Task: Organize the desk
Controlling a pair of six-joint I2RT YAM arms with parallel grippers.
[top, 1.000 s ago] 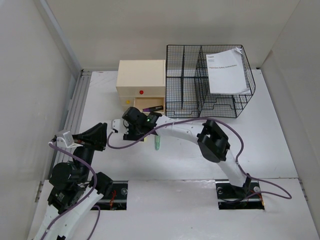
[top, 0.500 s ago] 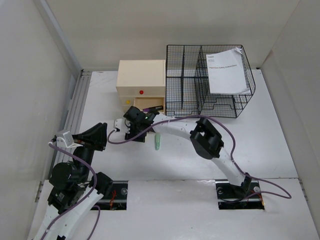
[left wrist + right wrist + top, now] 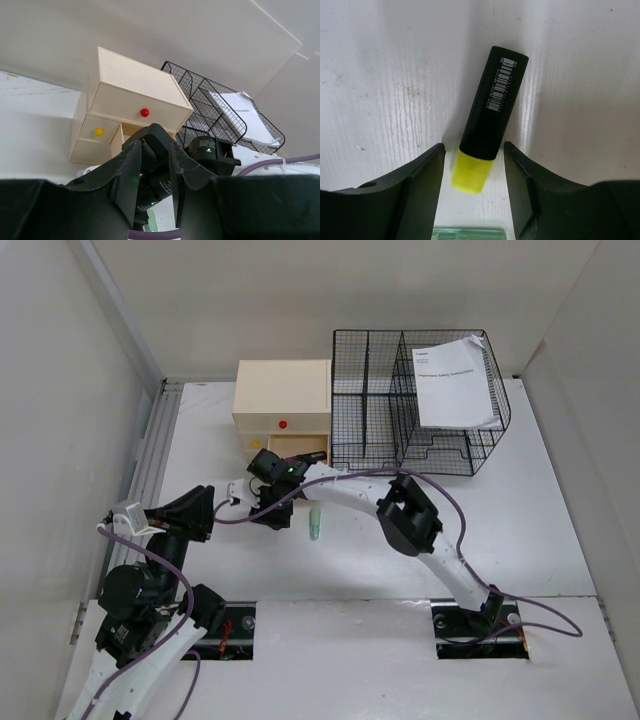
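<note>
From above, the worktop [image 3: 520,510] lies flat with its face up. Its long side seems to run left to right, but the slanted view makes that hard to be sure of. The right tool [image 3: 268,508] hangs low over it, just in front of the drawer box [image 3: 282,400], and hides what is under it. A small green stick [image 3: 315,524] lies just beside the tool. If the tool swings sideways, it can knock that stick away.

In the left wrist view, the left tool [image 3: 155,170] is open only a crack and holds nothing. It points at the drawer box and at the right arm [image 3: 207,150], which is near. If one moves toward the other, they can bump.

In the right wrist view, the right tool [image 3: 472,170] is spread, with one finger on each side of a highlighter [image 3: 492,105]. The highlighter lies flat on the worktop, and nothing is squeezed yet. Its long line runs on a slant, with the yellow cap toward the tool and the black end away. Because of the slant, closing fingers may twist it. They may also catch only the smooth cap, and then it can slip out.
</note>
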